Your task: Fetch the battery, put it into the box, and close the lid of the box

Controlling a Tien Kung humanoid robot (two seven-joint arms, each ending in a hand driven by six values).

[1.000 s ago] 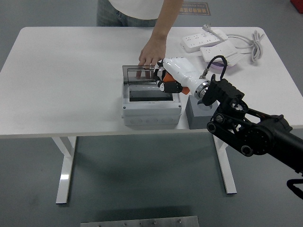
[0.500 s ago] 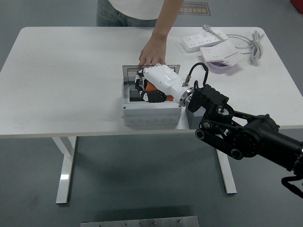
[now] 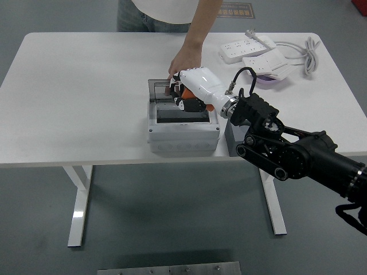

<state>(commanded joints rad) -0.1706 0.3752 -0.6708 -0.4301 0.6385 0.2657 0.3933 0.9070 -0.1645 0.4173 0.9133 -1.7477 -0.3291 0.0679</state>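
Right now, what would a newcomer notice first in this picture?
The white robot hand on a black arm reaches from the right over the open grey box at the table's middle. A person's hand rests at the box's far edge, on the raised lid.

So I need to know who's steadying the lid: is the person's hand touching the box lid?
Touching. The head view shows the person's hand with its fingertips on the open lid.

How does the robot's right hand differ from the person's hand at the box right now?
The robot's right hand has a white shell with black and white fingers; the person's hand is bare. The robot's comes in from the right with curled fingers above the box's opening; the person's reaches from the far side, fingertips down on the open lid. Both are at the box's rear.
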